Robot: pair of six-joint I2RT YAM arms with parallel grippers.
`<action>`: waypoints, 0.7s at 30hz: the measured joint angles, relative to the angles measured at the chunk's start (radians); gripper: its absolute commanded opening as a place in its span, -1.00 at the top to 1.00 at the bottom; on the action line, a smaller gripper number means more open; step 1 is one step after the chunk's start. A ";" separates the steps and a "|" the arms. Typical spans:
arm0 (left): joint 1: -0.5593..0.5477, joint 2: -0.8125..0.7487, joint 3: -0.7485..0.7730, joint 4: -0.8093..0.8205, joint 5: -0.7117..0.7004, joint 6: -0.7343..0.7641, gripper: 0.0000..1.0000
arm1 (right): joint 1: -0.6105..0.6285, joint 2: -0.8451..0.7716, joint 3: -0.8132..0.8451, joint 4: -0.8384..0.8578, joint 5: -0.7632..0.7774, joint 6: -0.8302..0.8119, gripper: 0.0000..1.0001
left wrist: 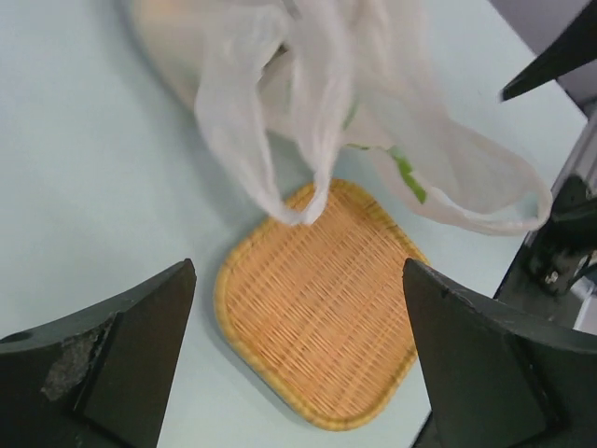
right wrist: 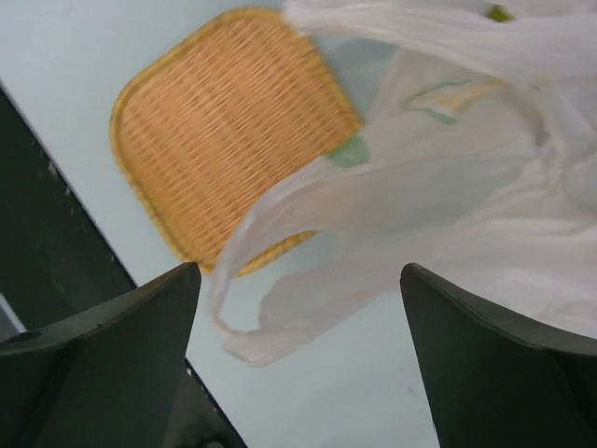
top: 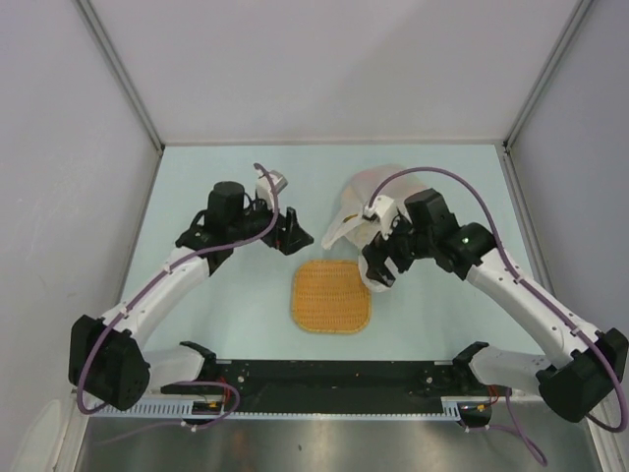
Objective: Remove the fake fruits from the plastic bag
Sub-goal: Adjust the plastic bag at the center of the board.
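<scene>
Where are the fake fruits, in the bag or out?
Inside the plastic bag: the fake fruits show as green and yellowish shapes through its film; none lies on the woven mat.

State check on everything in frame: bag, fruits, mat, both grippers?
plastic bag: slumped on the table, not gripped, handle loops draped onto the mat's edge.
fake fruits: inside the bag, only green and orange tints showing through.
woven mat: flat on the table, no fruit on it.
left gripper: fingers open, holding nothing.
right gripper: fingers open, over a bag loop, not closed on it.
</scene>
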 measured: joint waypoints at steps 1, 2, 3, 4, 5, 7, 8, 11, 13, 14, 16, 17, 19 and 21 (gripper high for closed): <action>-0.009 0.010 0.021 0.011 0.023 0.043 -0.89 | 0.026 -0.002 0.000 -0.019 -0.007 -0.027 -0.88; -0.019 0.028 0.049 0.018 0.045 0.090 -0.85 | 0.057 -0.002 0.000 -0.040 -0.013 -0.060 -0.87; -0.026 0.050 0.076 0.024 0.064 0.127 -0.83 | 0.095 -0.002 0.000 -0.061 -0.017 -0.095 -0.87; -0.032 0.078 0.101 0.032 0.077 0.156 -0.79 | 0.120 -0.002 0.000 -0.072 -0.016 -0.116 -0.87; -0.038 0.113 0.124 0.041 0.090 0.182 -0.76 | 0.154 -0.003 -0.002 -0.081 -0.009 -0.145 -0.86; -0.047 0.170 0.152 0.047 0.103 0.209 -0.76 | 0.187 -0.003 -0.008 -0.083 0.005 -0.185 -0.86; -0.053 0.203 0.164 0.045 0.108 0.221 -0.77 | 0.197 -0.003 -0.013 -0.083 0.016 -0.208 -0.84; -0.076 0.290 0.189 0.034 0.114 0.241 -0.75 | 0.218 -0.003 -0.028 -0.095 0.048 -0.278 -0.70; -0.093 0.344 0.200 0.028 0.120 0.253 -0.72 | 0.231 -0.004 -0.042 -0.106 0.069 -0.322 -0.54; -0.100 0.366 0.201 0.028 0.121 0.258 -0.64 | 0.240 -0.006 -0.055 -0.109 0.080 -0.344 -0.44; -0.112 0.402 0.201 0.022 0.119 0.265 -0.48 | 0.251 -0.015 -0.090 -0.113 0.111 -0.376 -0.21; -0.116 0.424 0.211 0.014 0.116 0.269 -0.39 | 0.255 -0.020 -0.108 -0.114 0.130 -0.392 0.07; -0.126 0.452 0.236 -0.001 0.110 0.275 0.15 | 0.256 -0.024 -0.141 -0.107 0.181 -0.427 0.51; -0.133 0.494 0.297 -0.026 0.097 0.279 0.66 | 0.254 -0.023 -0.164 -0.095 0.232 -0.465 1.00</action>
